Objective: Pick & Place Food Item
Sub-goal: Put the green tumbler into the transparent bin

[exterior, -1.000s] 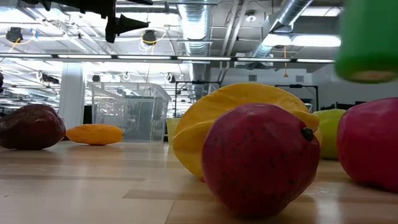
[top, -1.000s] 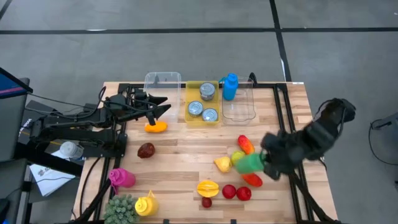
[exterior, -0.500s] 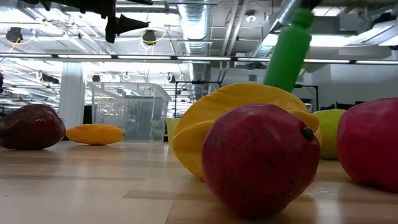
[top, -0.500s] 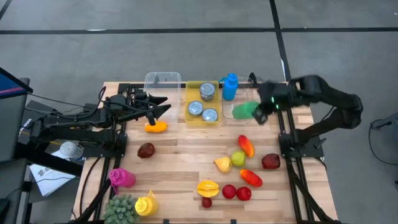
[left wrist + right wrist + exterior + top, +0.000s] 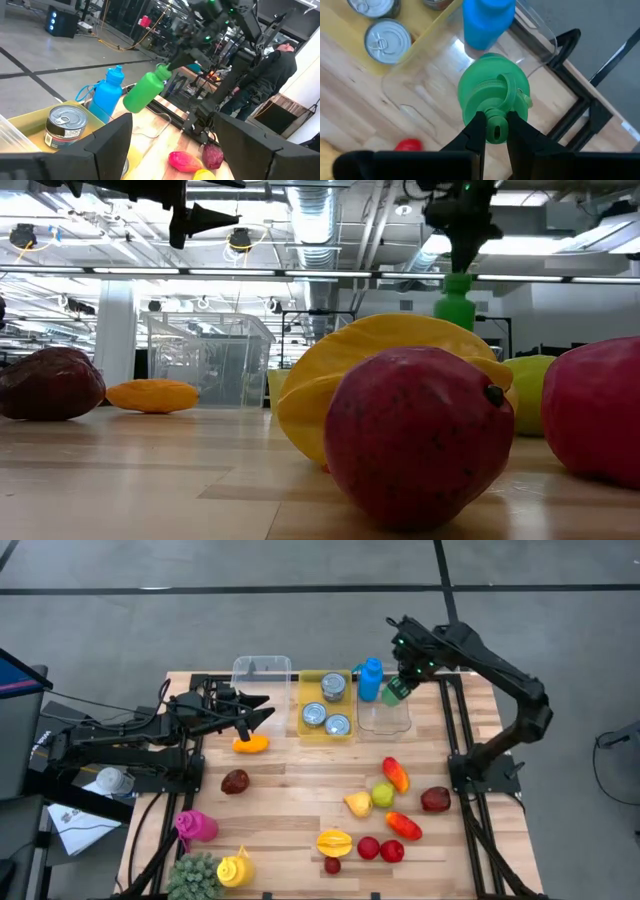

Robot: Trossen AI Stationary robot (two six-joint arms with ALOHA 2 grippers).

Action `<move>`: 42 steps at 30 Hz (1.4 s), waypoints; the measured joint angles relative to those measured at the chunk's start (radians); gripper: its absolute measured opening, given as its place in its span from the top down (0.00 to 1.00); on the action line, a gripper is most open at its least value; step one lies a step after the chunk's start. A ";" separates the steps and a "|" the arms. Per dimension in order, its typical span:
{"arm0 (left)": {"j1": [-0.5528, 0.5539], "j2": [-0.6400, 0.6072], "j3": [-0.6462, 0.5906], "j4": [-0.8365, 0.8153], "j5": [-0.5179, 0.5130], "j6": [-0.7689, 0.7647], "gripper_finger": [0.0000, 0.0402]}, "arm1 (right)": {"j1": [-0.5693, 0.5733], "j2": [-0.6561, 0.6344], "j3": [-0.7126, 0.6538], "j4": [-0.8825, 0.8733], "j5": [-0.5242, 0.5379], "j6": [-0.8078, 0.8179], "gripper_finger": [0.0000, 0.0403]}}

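From above, the right gripper (image 5: 403, 678) has swung to the far edge of the table and pinches a green bottle (image 5: 394, 691) over the clear bin (image 5: 384, 712), next to the blue bottle (image 5: 369, 679) standing in that bin's far corner; a second ago the same bottle hung low over the fruit near the table's right front, and half a second ago it was already above the bin. The left gripper (image 5: 262, 708) waits above the orange fruit (image 5: 250, 744) with its fingers spread apart, as it did before. Three tins sit in the yellow bin (image 5: 309, 682).

At table height, a red fruit (image 5: 416, 435) and a yellow star fruit (image 5: 385, 345) fill the foreground; behind them the green bottle (image 5: 455, 298) hangs upright from the right gripper (image 5: 459, 242), where a second ago only its base showed at the picture's upper right.

From the left wrist, the green bottle (image 5: 145, 91) is seen tilted in the air beside the blue bottle (image 5: 108, 93), with a tin (image 5: 66, 127) in front and a person (image 5: 270, 67) in dark clothes standing beyond the table.

From the right wrist, the two fingers (image 5: 478, 126) close narrowly on the loop at the green bottle (image 5: 490, 95)'s cap, directly over the clear bin (image 5: 422, 82)
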 joint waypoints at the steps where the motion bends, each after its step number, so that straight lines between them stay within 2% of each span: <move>1: 0.000 0.000 0.000 0.000 0.000 0.000 0.32 | -0.015 0.013 0.000 0.007 -0.001 -0.023 0.89; 9: 0.000 0.000 0.000 0.000 0.000 0.000 0.32 | -0.137 0.104 0.001 0.032 -0.020 -0.136 0.89; 14: 0.000 0.000 0.000 0.000 0.000 0.000 0.32 | -0.179 0.144 0.000 0.080 -0.072 -0.185 0.89; 26: 0.000 0.000 0.000 0.000 0.000 0.005 0.32 | -0.193 0.249 0.008 0.146 -0.074 -0.239 0.89; 31: 0.000 0.000 0.000 0.000 0.000 0.005 0.32 | -0.210 0.239 0.004 0.197 -0.075 -0.239 0.89; 37: 0.000 0.000 0.000 0.000 0.000 0.006 0.32 | -0.236 0.233 0.002 0.177 -0.079 -0.239 0.89; 42: 0.000 0.000 0.000 -0.001 0.000 0.008 0.32 | -0.240 0.234 0.001 0.210 -0.069 -0.231 0.85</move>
